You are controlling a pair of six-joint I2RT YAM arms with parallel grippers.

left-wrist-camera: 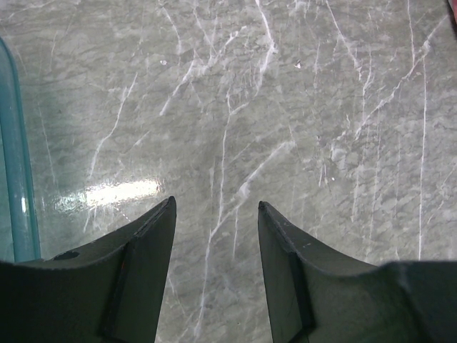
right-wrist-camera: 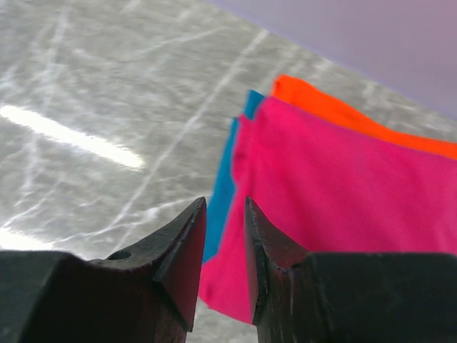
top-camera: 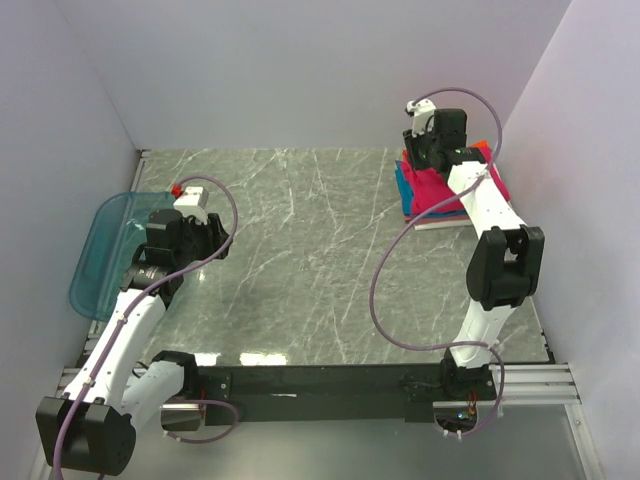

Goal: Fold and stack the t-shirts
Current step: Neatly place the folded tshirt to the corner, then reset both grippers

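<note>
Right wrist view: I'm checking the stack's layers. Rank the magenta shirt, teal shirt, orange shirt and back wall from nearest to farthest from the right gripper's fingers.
1. The magenta shirt, top layer, and the teal shirt, its edge peeking out on the left: both right by the fingers, too close to call.
2. The orange shirt, behind the magenta one.
3. The back wall, beyond the stack.

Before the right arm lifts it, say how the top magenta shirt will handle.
Likely floppy: the magenta shirt is soft cloth, so its fold would probably sag open from one pinch. Pushed, it may shift on the teal shirt beneath.
</note>
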